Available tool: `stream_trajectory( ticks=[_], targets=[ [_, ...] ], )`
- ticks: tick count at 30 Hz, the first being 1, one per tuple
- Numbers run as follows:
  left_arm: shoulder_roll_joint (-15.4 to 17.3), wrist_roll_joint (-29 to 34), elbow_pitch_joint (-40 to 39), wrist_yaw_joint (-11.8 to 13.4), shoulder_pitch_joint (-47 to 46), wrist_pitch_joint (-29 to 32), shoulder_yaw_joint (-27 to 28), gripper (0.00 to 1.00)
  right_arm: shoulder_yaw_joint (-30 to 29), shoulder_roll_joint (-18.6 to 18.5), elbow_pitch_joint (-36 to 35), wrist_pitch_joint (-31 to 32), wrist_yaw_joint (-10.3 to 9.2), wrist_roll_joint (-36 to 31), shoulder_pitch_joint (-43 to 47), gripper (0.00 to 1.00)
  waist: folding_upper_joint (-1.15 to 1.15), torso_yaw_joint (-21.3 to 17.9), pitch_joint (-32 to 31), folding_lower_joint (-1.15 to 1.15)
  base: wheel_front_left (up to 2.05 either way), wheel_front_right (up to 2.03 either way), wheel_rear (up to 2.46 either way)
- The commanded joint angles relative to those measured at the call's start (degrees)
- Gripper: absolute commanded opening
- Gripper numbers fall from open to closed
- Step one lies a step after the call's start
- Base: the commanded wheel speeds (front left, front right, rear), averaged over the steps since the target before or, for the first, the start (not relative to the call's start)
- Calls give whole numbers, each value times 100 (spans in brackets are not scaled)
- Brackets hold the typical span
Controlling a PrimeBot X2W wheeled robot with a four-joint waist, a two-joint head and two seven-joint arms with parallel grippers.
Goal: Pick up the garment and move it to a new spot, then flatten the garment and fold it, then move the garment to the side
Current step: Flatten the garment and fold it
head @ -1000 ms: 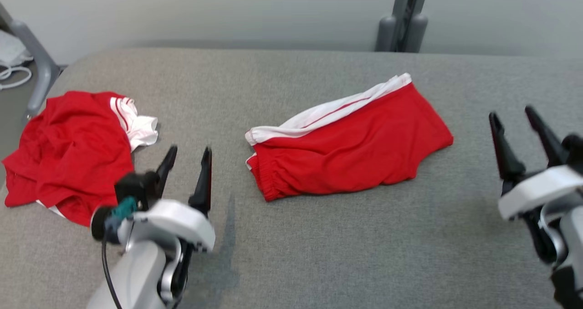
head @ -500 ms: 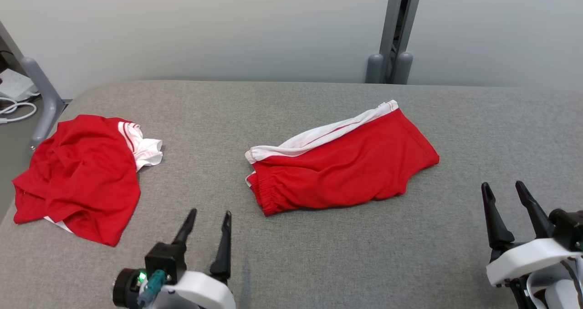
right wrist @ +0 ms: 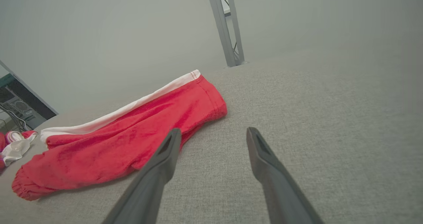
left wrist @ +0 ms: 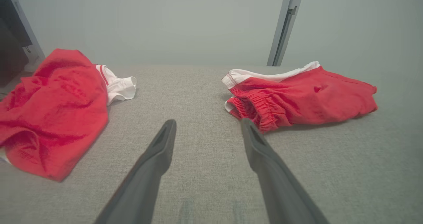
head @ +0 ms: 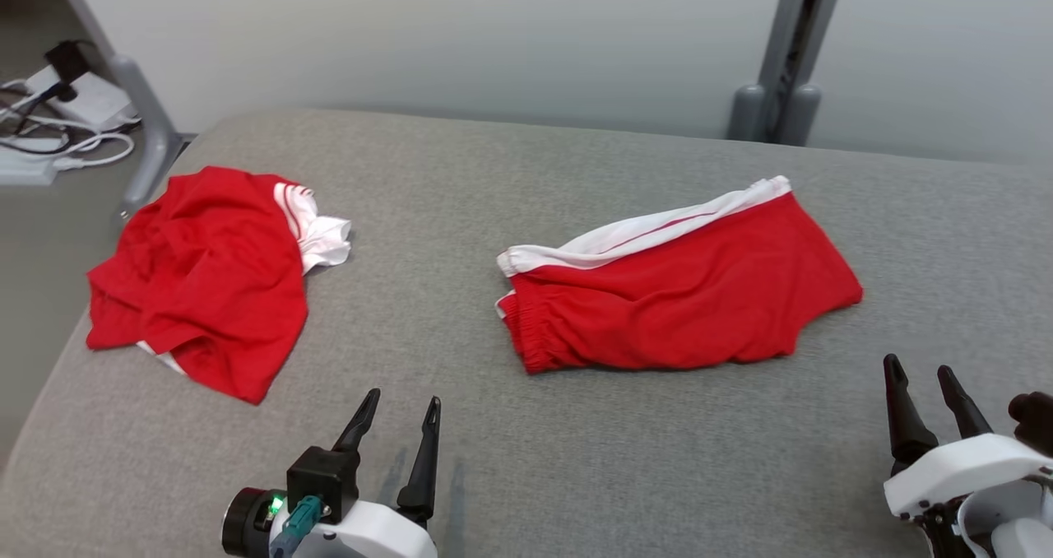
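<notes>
Two red garments lie on the grey fabric table (head: 592, 467). A folded pair of red shorts (head: 683, 311) with a white side band lies in the middle, also in the left wrist view (left wrist: 307, 98) and the right wrist view (right wrist: 132, 138). A crumpled red garment (head: 206, 278) with a white striped part lies near the table's left edge (left wrist: 49, 108). My left gripper (head: 404, 397) hovers open near the front, between the two garments (left wrist: 208, 121). At the front right my right gripper (head: 917, 366) is open, just short of the shorts' hem (right wrist: 213, 130). Neither gripper holds anything.
A grey post (head: 781, 89) stands behind the table's far edge. A slanted grey frame leg (head: 140, 122) and white cables with a power strip (head: 57, 122) sit on the floor past the left edge. A pale wall backs the table.
The head camera has shifted, so the whole scene sits differently. Both grippers have drawn back towards the front edge of the table and stay open. The garments lie as before.
</notes>
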Motion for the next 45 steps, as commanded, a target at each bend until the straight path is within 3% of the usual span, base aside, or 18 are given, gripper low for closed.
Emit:
stream_trajectory(
  ticks=[1,8,15,22,31,38,39,40,45],
  targets=[
    [-3,50,26,-50,-95,-11,38,100,-76,35,120,93,-2,222,-148,100,0,199,119,0,0,0,0],
    [-59,145,3,-123,-212,-11,147,100,-599,141,825,746,-2,1481,-656,100,0,632,328,0,0,0,0],
    [-100,215,-132,-178,-320,-11,258,100,-857,-22,1280,1130,-2,2188,-1131,100,0,987,587,0,0,0,0],
    [-117,179,-166,-238,-394,-11,261,100,-959,-111,1853,1509,5,2475,-1601,100,0,1245,823,0,0,0,0],
    [-117,-2,-220,-158,-517,-11,131,100,-963,-223,2624,1820,6,2382,-2122,100,0,1492,1005,0,0,0,0],
    [-119,-60,-232,-132,-564,-11,114,100,-1023,-295,2988,1764,6,2406,-2451,100,0,1621,1087,0,0,0,0],
    [-119,-70,-237,-128,-566,-11,113,100,-967,-295,2959,1745,6,2373,-2476,40,0,1629,1096,0,0,0,0],
    [-119,-77,-240,-121,-567,-11,113,100,-902,-307,2880,1675,7,2332,-2484,0,0,1634,1104,0,0,0,0],
    [-121,-69,-235,-102,-550,-11,125,100,-780,-405,2714,1284,-4,2308,-2342,0,0,1598,1095,0,0,0,0]
  ],
)
